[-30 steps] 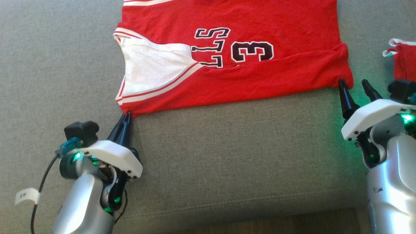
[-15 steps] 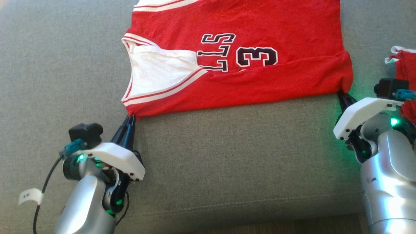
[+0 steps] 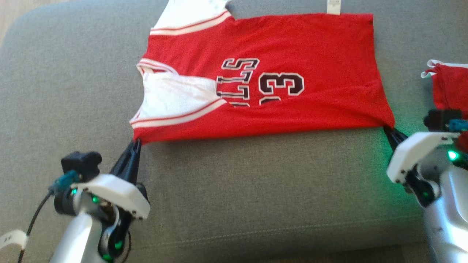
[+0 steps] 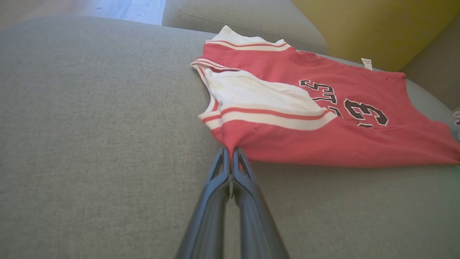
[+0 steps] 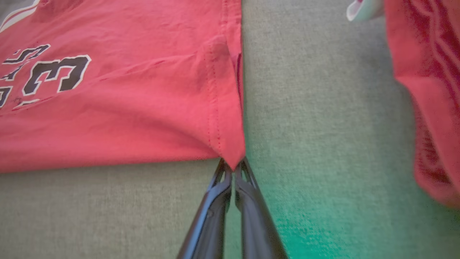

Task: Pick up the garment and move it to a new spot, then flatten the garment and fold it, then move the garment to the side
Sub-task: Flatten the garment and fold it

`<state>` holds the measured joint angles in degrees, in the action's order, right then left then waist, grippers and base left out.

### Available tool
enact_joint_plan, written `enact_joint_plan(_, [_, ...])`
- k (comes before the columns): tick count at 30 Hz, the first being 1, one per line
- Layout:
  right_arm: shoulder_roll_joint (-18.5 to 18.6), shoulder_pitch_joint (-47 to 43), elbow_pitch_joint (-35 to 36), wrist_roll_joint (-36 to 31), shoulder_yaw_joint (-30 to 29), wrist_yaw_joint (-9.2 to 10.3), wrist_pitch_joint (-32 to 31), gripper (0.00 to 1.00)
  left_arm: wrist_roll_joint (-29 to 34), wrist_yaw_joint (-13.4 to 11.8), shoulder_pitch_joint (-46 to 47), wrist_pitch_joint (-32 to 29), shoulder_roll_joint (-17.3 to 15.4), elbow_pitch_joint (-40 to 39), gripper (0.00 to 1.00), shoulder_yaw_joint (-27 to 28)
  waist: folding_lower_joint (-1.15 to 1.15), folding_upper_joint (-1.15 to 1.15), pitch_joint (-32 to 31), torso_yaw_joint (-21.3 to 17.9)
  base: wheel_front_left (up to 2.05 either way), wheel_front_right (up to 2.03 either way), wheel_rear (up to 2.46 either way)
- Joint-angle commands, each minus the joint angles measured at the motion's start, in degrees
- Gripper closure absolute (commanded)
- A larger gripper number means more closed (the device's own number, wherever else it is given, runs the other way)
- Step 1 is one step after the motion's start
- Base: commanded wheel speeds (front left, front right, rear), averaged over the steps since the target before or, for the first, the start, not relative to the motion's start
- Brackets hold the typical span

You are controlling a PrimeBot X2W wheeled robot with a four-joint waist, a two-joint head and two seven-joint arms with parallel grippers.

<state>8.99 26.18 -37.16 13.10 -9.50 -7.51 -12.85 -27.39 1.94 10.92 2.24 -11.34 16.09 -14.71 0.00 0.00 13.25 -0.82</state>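
Folding, seemingly: your left fingers [image 3: 128, 163] and right fingers [image 3: 395, 137] pinch the near corners of the red jersey [image 3: 292, 44]; next, lay both down flat and let them go.

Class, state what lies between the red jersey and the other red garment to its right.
Bare grey cushion separates the jersey from the other garment, seen in the right wrist view.

Grey fabric sofa cushion [image 3: 256, 190], seam along front edge. On it: red jersey [image 3: 310, 47] w/ white trim, black no. 3 and lettering, spread mostly flat, near edge folded over. 2nd red garment [image 3: 451, 87] bunched at cushion's right, apart from jersey.
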Motion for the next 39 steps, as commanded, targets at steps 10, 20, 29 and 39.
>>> enact_joint_plan(10, [8.5,-16.6,20.5,7.6,1.4,0.02,-8.4,1.0,-2.7,-4.5,-14.8,-9.2,-3.6,-20.4,1.0,1.5,0.0,0.0,-0.1,0.0,0.0,0.0,0.0])
enact_joint_plan(20, [5.8,-25.1,33.4,8.0,-3.4,0.02,-12.7,0.0,-4.0,-6.7,-20.5,-12.6,-3.0,-23.0,0.01,-0.1,0.0,0.0,-0.9,0.4,0.0,0.0,0.0])
enact_joint_plan(29, [-2.4,-28.0,44.2,3.2,-5.1,0.02,-7.0,0.0,-2.1,-9.1,-15.4,-13.0,-6.2,-30.3,0.0,4.1,0.0,0.0,-2.8,-0.8,0.0,0.0,0.0])
enact_joint_plan(39, [-5.2,-23.8,48.3,2.8,3.7,0.02,-4.3,0.0,-3.6,-0.7,15.7,-24.0,-11.3,-19.5,0.0,2.1,0.0,0.0,1.9,-4.8,0.0,0.0,0.0])
